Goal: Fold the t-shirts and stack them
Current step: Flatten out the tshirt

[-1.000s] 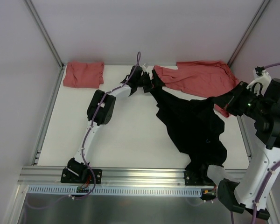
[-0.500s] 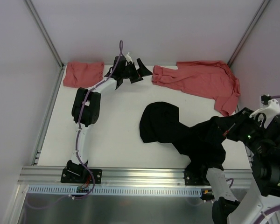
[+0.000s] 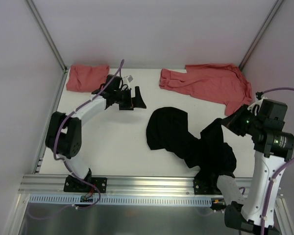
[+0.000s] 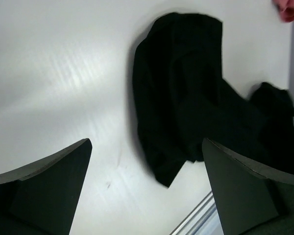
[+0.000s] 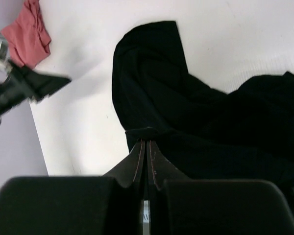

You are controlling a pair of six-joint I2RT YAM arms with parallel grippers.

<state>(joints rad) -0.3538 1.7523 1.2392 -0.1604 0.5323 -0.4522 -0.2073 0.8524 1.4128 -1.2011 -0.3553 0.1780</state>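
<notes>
Pinching black t-shirt (image 3: 174, 131) edge, right tool (image 5: 146, 143); left tool (image 3: 138, 98) apart

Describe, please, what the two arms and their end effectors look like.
Both arms, the left arm and the right arm, have white link shells with bulky black joint housings, and a thin purple cable runs along each. The left end effector has two black, wedge-shaped fingers. The right end effector is black too, with thin pale lines along its fingers' inner edges.
</notes>
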